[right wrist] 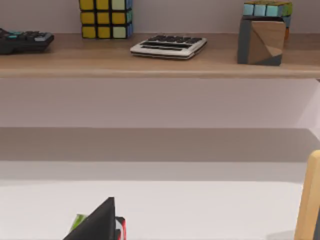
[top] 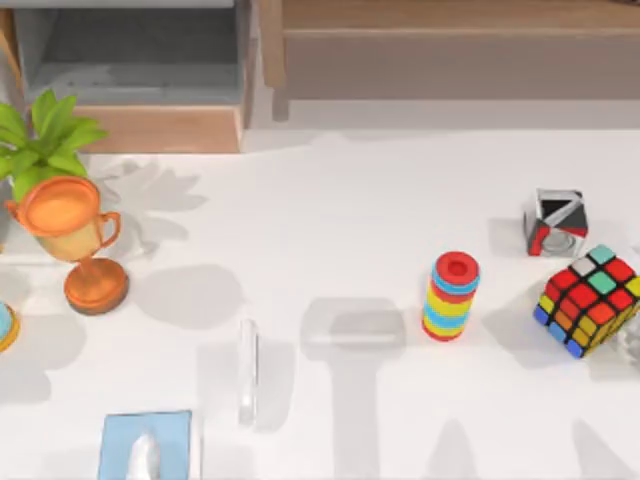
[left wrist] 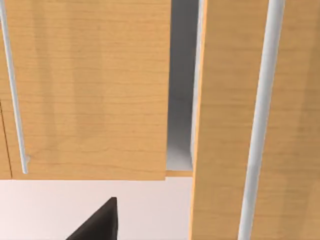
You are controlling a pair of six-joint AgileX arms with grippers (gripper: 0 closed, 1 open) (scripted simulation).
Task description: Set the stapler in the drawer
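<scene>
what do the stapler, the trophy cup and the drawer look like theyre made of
The slim whitish-translucent stapler looks like clear glass or acrylic: the table shows through it. The orange trophy cup looks like polished copper-toned metal, given its glossy highlights. The open drawer has a light tan, wood-grained front and matte grey inner walls, perhaps painted board.

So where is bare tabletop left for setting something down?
Widest patch: middle of the table, between the trophy and the ring stack, below the drawer. Crowded at right around the cube, and lower left by the stapler and tissue box.
</scene>
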